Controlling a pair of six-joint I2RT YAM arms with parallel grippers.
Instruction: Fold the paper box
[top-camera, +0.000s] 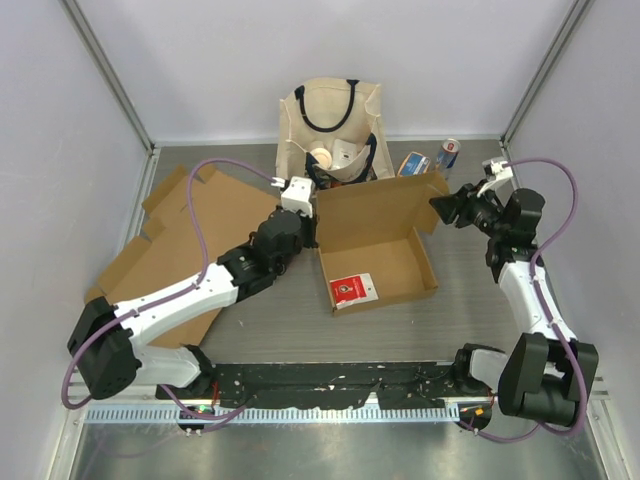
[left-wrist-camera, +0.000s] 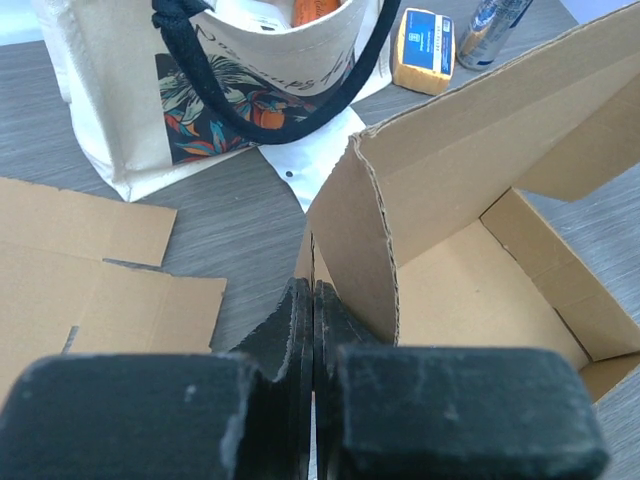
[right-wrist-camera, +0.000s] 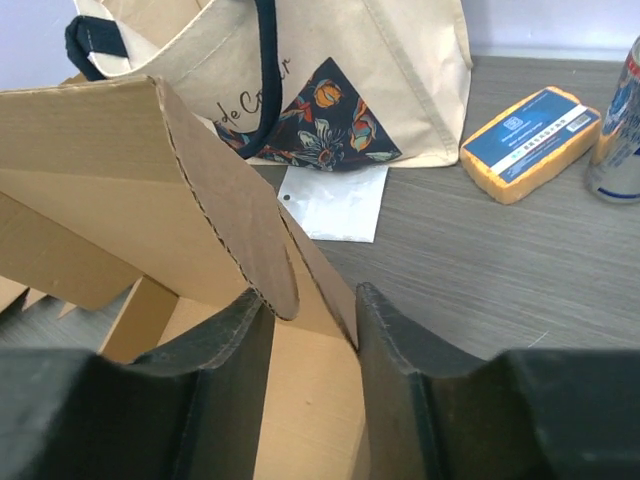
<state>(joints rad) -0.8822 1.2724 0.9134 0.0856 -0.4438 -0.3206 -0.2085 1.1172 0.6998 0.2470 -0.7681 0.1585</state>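
Note:
The brown paper box (top-camera: 378, 262) lies open mid-table, its lid panel (top-camera: 380, 203) standing up at the back. A red-and-white card (top-camera: 353, 290) rests on the box floor. My left gripper (top-camera: 311, 232) is at the box's left side. In the left wrist view it (left-wrist-camera: 314, 298) is shut, with the thin edge of the left wall (left-wrist-camera: 345, 240) running into the jaws. My right gripper (top-camera: 441, 209) is at the lid's right corner. In the right wrist view it (right-wrist-camera: 315, 312) is open, with the rounded side flap (right-wrist-camera: 245, 225) and a wall edge between its fingers.
A cream tote bag (top-camera: 330, 125) stands behind the box. A yellow sponge (top-camera: 413, 162) and a drink can (top-camera: 447, 152) lie at the back right. Flat cardboard sheets (top-camera: 185, 235) cover the left of the table under the left arm.

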